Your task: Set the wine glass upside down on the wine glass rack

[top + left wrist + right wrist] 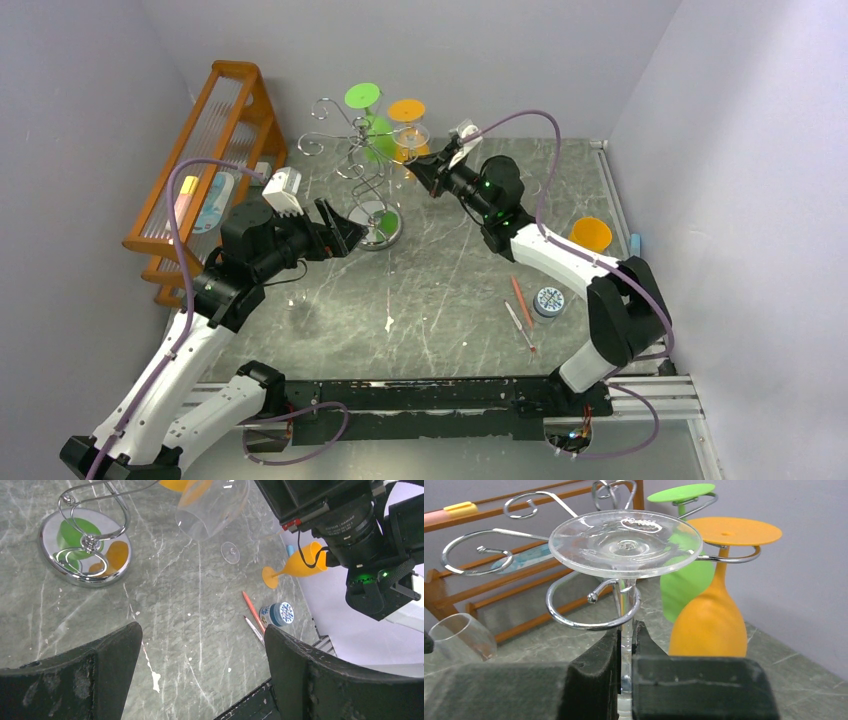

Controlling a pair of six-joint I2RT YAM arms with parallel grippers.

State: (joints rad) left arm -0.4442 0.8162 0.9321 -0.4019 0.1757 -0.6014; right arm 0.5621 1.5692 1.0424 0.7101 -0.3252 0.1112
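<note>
My right gripper (626, 632) is shut on the stem of a clear wine glass (625, 542) and holds it upside down, foot on top. The stem stands inside the curl of a hook arm (589, 622) of the silver wire wine glass rack (362, 170), with the foot just above that wire. The bowl (212, 507) shows in the left wrist view, hanging above the table. My left gripper (202, 645) is open and empty, high over the table near the rack's mirrored base (85, 547).
A green glass (681, 580) and an orange glass (709, 620) hang upside down on the rack beside the clear one. Another orange glass (590, 234) is at the right. Two pencils (252, 612) and a small tin (279, 614) lie nearby. An orange wooden rack (200, 170) stands at the left.
</note>
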